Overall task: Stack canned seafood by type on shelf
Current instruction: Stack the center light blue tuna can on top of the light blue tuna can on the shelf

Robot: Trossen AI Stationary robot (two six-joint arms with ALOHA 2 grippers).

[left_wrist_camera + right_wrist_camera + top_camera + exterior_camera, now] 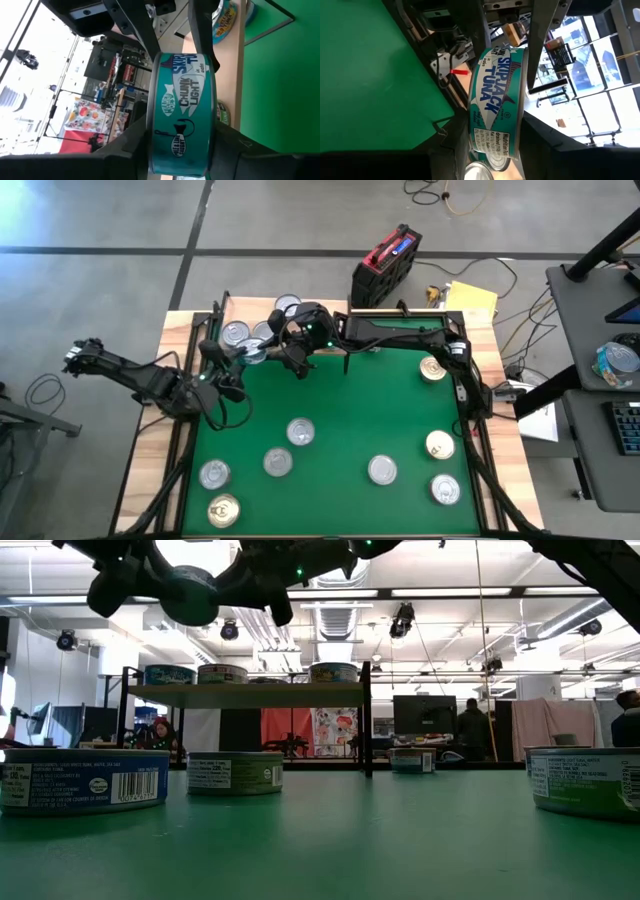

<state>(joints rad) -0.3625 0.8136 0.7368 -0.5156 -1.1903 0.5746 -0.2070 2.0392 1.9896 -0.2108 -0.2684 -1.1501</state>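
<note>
A robotics lab or open workshop hall. Beyond the green mat (330, 840), the low view shows exposed ceiling ducts (265, 625), strip lights, monitors (423, 715) and a standing person (470, 728); cables (455, 195) trail over the concrete floor beside it.

Both arms cover part of the shelf (262, 330); the teal tin (182, 112) is cut off.

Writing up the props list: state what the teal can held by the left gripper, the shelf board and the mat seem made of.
Teal can: likely metal, with a glossy printed teal side.
Shelf board: looks like light wood, matte pale edge, on thin black legs.
Mat: flat green sheet, matte; material unclear.
</note>
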